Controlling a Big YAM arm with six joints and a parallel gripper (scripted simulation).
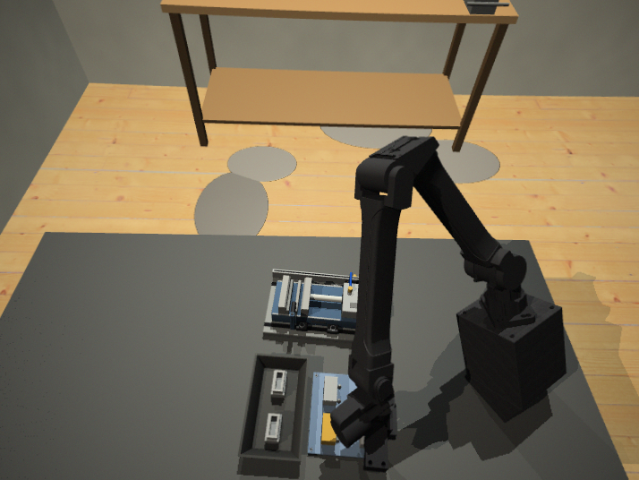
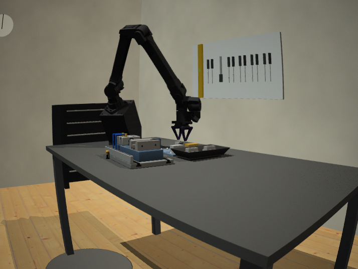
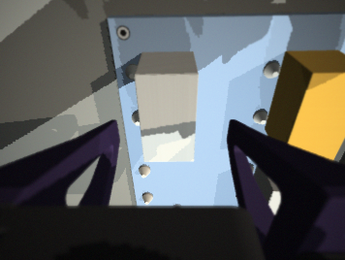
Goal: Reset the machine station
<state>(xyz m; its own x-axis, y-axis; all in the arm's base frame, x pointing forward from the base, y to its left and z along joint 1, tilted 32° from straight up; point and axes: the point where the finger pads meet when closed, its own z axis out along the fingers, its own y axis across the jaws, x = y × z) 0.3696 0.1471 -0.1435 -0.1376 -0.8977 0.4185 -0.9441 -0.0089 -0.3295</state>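
Observation:
My gripper is open and empty above the infeed plate. In the wrist view a gray blank lies below, between the fingertips' lines, beside the left row of pins; the arm mostly hides it in the top view. A yellow brass blank and another gray blank also lie on the plate. The black tray holds two finished parts, pockets up. The vise shows no blank between its jaws.
The tray stands right beside the infeed plate. The vise stands behind both in the top view, with its blue hoses on the end nearer the arm base. The arm hides part of the vise and plate there.

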